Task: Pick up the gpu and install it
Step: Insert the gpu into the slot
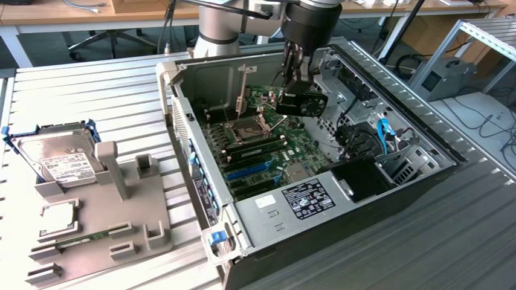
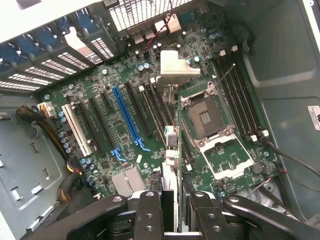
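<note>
In the exterior view the gpu (image 1: 304,103), a green card with a black round fan, hangs upright inside the open computer case (image 1: 183,115), above the motherboard (image 1: 262,151). My gripper (image 1: 294,83) comes down from above and is shut on the card's upper edge. In the wrist view the gpu (image 2: 170,182) shows edge-on between my two black fingers (image 2: 150,215), its silver end bracket (image 2: 177,70) pointing away toward the case's rear wall. The card hovers over the board between the expansion slots, one of them blue (image 2: 127,117), and the empty processor socket (image 2: 205,115).
A silver hard drive (image 1: 60,160) leans in a grey holder tray (image 1: 109,223) at the exterior view's left, with a narrow green memory stick (image 1: 87,237) lying in it. Inside the case are a drive cage (image 1: 403,163), a blue cable (image 1: 385,130) and bundled wires (image 2: 50,135).
</note>
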Controlling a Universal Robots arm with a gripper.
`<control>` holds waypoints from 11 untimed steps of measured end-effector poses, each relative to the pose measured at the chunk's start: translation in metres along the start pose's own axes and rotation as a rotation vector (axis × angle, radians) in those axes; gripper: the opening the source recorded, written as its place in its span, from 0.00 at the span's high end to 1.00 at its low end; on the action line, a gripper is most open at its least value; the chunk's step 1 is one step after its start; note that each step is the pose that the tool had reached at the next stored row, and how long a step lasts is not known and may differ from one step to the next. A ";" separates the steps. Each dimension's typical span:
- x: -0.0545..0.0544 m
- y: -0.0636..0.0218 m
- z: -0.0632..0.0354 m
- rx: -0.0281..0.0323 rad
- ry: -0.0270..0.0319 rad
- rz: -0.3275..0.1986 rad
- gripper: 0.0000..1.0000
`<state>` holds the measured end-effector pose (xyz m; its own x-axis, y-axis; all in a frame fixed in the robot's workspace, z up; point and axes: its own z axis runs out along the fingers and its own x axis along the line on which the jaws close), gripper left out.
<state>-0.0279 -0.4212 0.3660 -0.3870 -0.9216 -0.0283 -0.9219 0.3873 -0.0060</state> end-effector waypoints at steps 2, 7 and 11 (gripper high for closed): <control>0.000 0.0000 0.0000 0.0000 -0.0001 -0.003 0.74; 0.000 0.0000 0.0000 -0.0002 -0.0001 -0.008 0.74; 0.000 0.0000 0.0000 -0.0004 0.0000 -0.013 0.74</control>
<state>-0.0279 -0.4212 0.3660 -0.3745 -0.9268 -0.0282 -0.9271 0.3748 -0.0059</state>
